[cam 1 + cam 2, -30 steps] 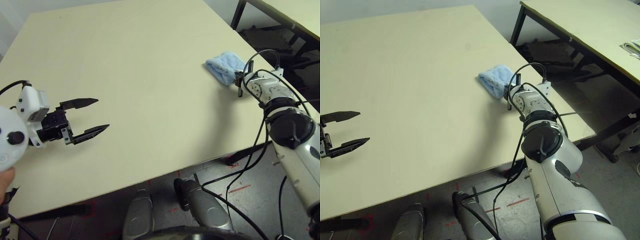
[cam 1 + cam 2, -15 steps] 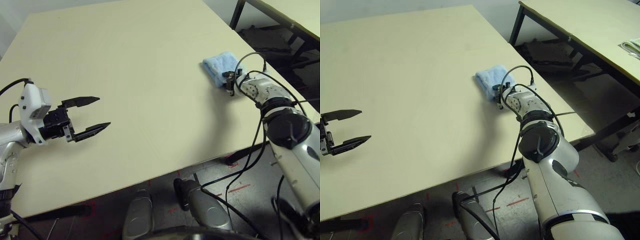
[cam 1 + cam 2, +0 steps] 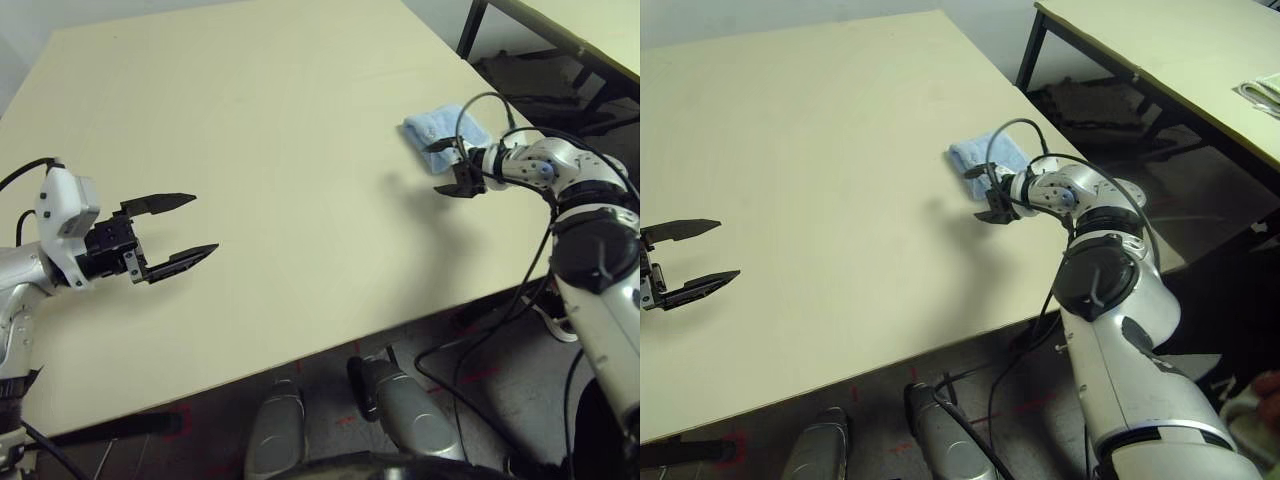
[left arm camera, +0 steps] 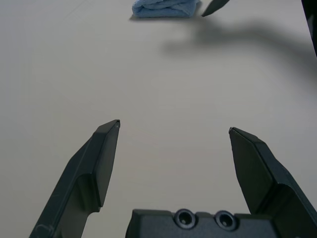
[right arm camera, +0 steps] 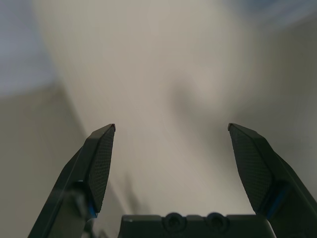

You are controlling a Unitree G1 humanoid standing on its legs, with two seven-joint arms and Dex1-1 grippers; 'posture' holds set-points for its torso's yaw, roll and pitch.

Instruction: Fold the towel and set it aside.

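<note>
The folded towel (image 3: 443,127) lies just behind the released right pincer (image 3: 446,167), so draw that arm away without catching it; the left pincer (image 3: 183,228) is released too.

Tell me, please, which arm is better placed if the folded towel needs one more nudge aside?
Probably the right: the right gripper, open, hangs beside the towel near the table's right edge; the left gripper is far across.

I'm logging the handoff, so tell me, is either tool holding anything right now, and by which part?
Nothing is held. Both the left tool and the right tool are open and empty; the folded towel lies on the table.
</note>
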